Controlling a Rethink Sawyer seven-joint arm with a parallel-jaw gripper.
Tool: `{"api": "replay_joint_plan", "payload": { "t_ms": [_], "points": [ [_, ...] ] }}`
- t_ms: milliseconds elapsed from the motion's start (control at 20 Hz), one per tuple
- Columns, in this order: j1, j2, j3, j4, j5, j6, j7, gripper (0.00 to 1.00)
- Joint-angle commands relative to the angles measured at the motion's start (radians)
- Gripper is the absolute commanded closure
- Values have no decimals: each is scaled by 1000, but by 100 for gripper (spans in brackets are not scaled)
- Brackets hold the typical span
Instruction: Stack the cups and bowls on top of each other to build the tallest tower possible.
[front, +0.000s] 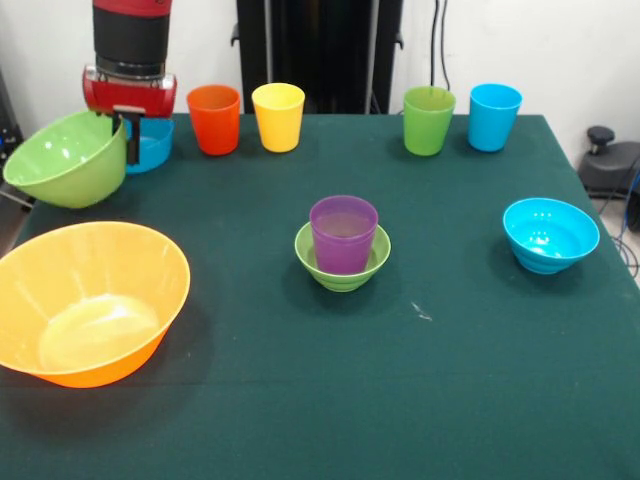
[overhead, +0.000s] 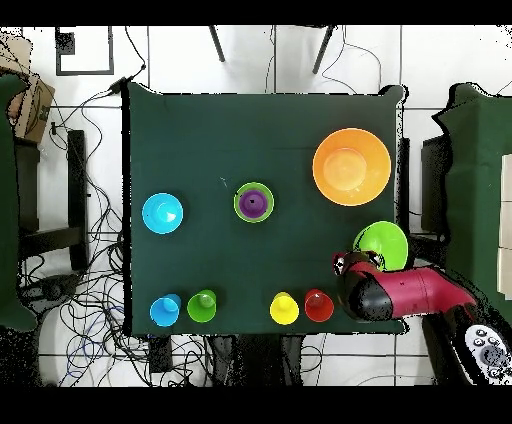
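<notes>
Green tablecloth (front: 300, 400), open middle and front.

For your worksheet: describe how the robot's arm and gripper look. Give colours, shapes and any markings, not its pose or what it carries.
In the front view the arm is a thick cylinder with a red band at the top, then a black section, ending in a rounded glossy red housing. A slim dark gripper hangs beneath. From overhead the arm is red with a black joint. No markings or cables are legible on it.

My fingers hang over a table (front: 300, 400) with a dark green cloth. Behind me stands a white wall (front: 560, 50) and a black stand (front: 320, 50). The floor (overhead: 250, 60) far below me has white tiles, with black cables (overhead: 95, 290) lying all over it.
</notes>
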Motion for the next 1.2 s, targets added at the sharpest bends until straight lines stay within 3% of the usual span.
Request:
{"api": "replay_joint_plan", "payload": {
  "t_ms": [50, 400, 600, 900, 1200],
  "points": [
    [34, -114, 74, 86, 74, 152, -102, 100],
    [64, -194, 77, 112, 110, 193, -103, 100],
    [126, -219, 49, 120, 122, 204, -49, 100],
    [187, -222, 43, 154, 201, 199, 38, 100],
    [301, -222, -31, 153, 244, 189, 122, 100]
  ]
}}
